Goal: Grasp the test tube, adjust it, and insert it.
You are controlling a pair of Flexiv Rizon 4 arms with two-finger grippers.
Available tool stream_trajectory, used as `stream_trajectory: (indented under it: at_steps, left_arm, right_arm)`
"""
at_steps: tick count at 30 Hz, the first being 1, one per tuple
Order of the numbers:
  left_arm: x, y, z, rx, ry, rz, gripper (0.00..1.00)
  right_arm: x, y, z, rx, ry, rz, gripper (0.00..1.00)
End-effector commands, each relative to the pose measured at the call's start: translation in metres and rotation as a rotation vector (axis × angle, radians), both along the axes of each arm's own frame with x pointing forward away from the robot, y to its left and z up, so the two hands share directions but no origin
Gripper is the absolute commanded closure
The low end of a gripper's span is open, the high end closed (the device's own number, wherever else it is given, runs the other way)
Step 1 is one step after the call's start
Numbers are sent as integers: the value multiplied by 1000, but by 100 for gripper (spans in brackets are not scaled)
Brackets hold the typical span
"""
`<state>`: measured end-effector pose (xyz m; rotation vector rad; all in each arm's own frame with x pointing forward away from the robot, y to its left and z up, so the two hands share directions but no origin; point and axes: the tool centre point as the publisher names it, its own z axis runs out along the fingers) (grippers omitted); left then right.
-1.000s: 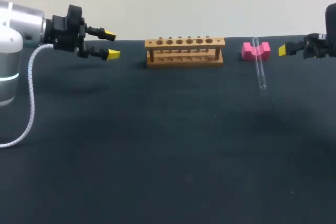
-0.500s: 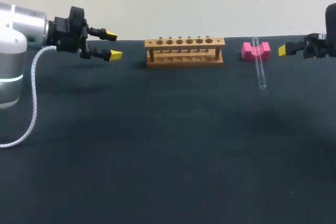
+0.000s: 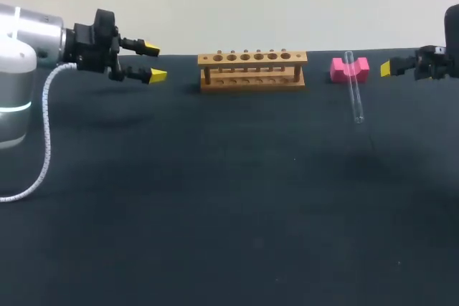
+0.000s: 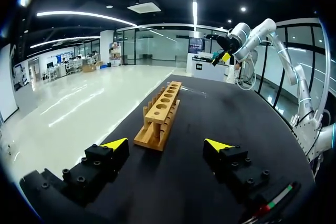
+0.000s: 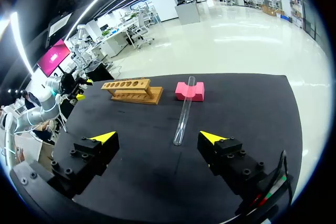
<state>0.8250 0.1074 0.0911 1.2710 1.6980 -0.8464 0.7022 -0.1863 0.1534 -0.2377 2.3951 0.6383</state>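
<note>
A clear glass test tube (image 3: 354,96) lies on the dark table, its far end propped on a pink block (image 3: 349,69). To their left stands a wooden rack (image 3: 252,69) with a row of empty holes. My right gripper (image 3: 387,69) hovers open just right of the pink block, nothing between its fingers. In the right wrist view the test tube (image 5: 184,112) and the pink block (image 5: 189,91) lie ahead of the open right gripper (image 5: 157,137). My left gripper (image 3: 153,62) hangs open left of the rack. Ahead of the left gripper (image 4: 167,145), the rack (image 4: 160,113) stands end-on.
The rack, block and tube all sit near the table's far edge (image 3: 179,56). A wide stretch of dark tabletop (image 3: 229,206) spreads out in front of them. A white cable (image 3: 44,141) hangs from my left arm.
My left arm has shifted slightly to the right and then come to rest. The right arm, tube, block and rack have not moved.
</note>
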Motion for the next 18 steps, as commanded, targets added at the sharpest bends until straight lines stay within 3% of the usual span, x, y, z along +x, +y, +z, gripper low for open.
stream_trajectory:
  at_steps: [1, 10, 18]
  left_arm:
    - [-1, 0, -1, -3, -5, 3, 0]
    - [-1, 0, -1, -3, -5, 3, 0]
    - [-1, 0, -1, -3, -5, 3, 0]
  right_arm:
    - [0, 0, 0, 0, -1, 0, 0]
    - [3, 7, -4, -40, -10, -57, 0]
    - [10, 20, -16, -117, -102, -149, 0]
